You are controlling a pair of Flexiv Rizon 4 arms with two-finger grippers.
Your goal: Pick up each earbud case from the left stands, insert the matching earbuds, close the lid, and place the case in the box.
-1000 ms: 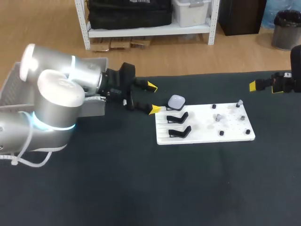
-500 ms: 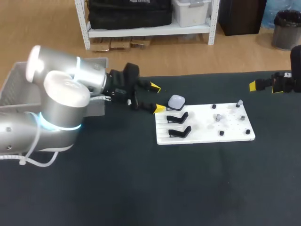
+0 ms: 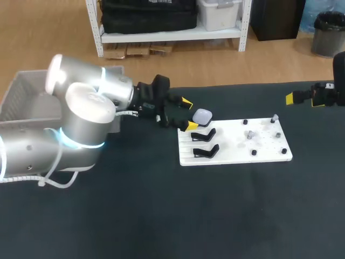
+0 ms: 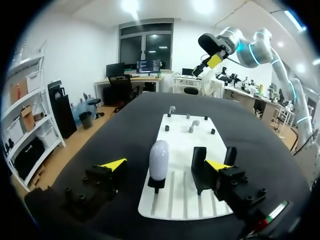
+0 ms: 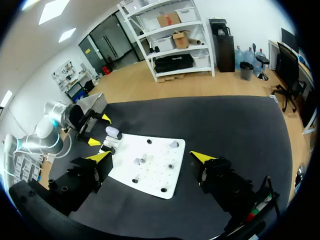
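Note:
A pale lilac earbud case sits on the rearmost of three black stands at the left end of a white board. The other two stands are empty. Small earbuds rest among pegs on the board's right half. My left gripper is open just left of the case, one fingertip on each side of its line. In the left wrist view the case stands just ahead of the open fingers. My right gripper hangs open, high above the table's far right.
A grey box stands at the table's left edge behind my left arm. The dark cloth in front of the board is bare. My right arm comes in at the right edge, well away from the board.
My left arm has swung to the right, bringing its open gripper up to the case on the stand. The right arm has stayed where it was.

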